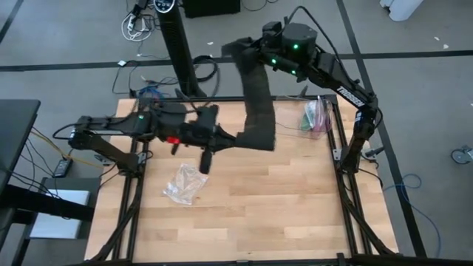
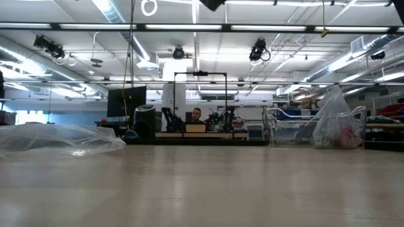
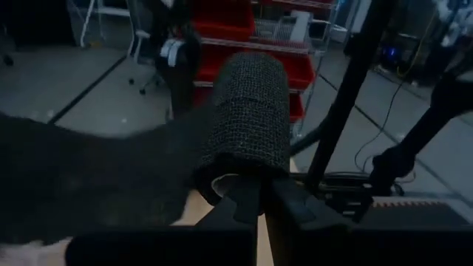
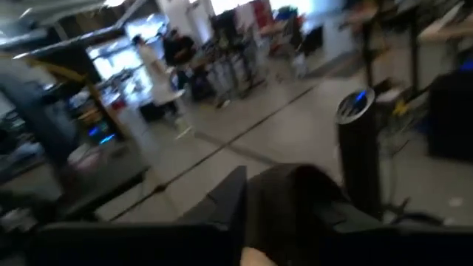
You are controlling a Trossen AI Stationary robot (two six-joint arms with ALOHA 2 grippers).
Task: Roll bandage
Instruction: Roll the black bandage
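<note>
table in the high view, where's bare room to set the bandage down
The table is bare along its near edge and right half, between the clear plastic bag and the bag of items. The far-left part is crowded: left gripper, hanging bandage.

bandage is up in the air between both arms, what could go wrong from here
1. The bandage hangs as a loose strip from the right gripper down to the roll end at the left gripper. If either hold slips, it may drop and unwind.
2. Slack in the strip could make the roll wind loose or crooked.
3. The plastic bag lies on the table just below the left arm and could get caught if the arm lowers.
</note>
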